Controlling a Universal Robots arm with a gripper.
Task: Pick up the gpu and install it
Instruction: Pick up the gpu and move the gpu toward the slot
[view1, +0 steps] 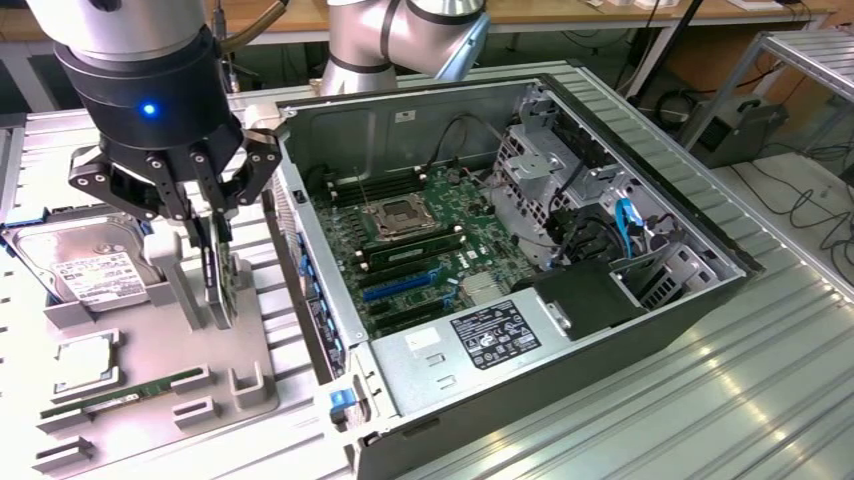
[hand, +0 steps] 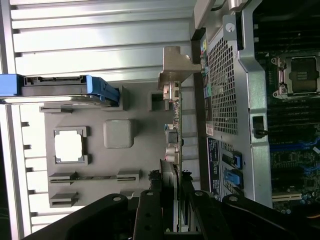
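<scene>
Well, my gripper (view1: 207, 243) is down over the grey parts tray (view1: 160, 340), and it is clamped on the gpu (view1: 222, 285) — one finger against each flat face, close to the card's upper edge. The gpu stands upright on its long edge in a slot of that tray, with its lower edge down among the grey holder posts. I cannot tell whether it has lifted clear of the slot.

From my wrist I see the card edge-on, running straight out from between my dark fingers (hand: 150, 215). Its silvery-beige end bracket (hand: 176, 65) is at the far end, just beside the perforated rear wall of the computer case (view1: 340, 135).

The tray sits on the exterior view's left, right up against the open case. The other parts share it with the gpu. A hard drive (view1: 83, 268) with a white label lies in a blue-edged carrier, on the exterior view's left of my gripper. A square processor chip (view1: 80, 358) lies flat in its own pocket nearer the camera. A narrow green RAM stick (view1: 127, 388) lies in a long slot beside it, at the tray's near end.

Inside the case the green motherboard (view1: 447, 245) lies exposed — a metal-framed processor socket (view1: 400, 217) is near its middle, and blue card slots (view1: 400, 288) are toward the near side. A silvery metal box with a black printed label (view1: 497, 335) sits at the near end, and a blue cable (view1: 625, 228) hangs by the drive cage on the exterior view's right.
</scene>
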